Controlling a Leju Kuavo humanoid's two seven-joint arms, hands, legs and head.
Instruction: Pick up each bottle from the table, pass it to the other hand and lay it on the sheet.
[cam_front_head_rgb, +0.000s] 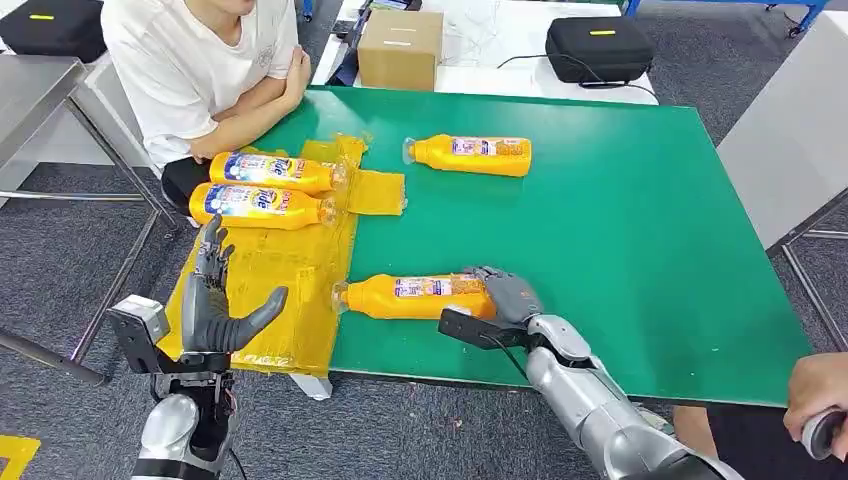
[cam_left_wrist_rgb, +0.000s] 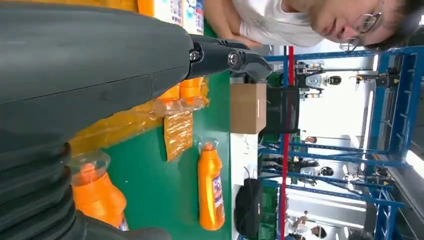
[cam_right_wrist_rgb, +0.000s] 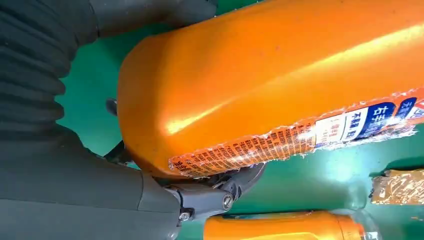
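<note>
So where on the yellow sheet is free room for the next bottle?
The near half of the yellow sheet is bare, between the two laid bottles and the table's front edge. The far half is crowded.

head view high, wrist views close, sideways

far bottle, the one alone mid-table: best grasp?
Probably the broad body of the far bottle, wrapped across its width from the robot's side. It lies flat, cap toward the yellow sheet, with bare green table around it, so both long sides are free.
</note>
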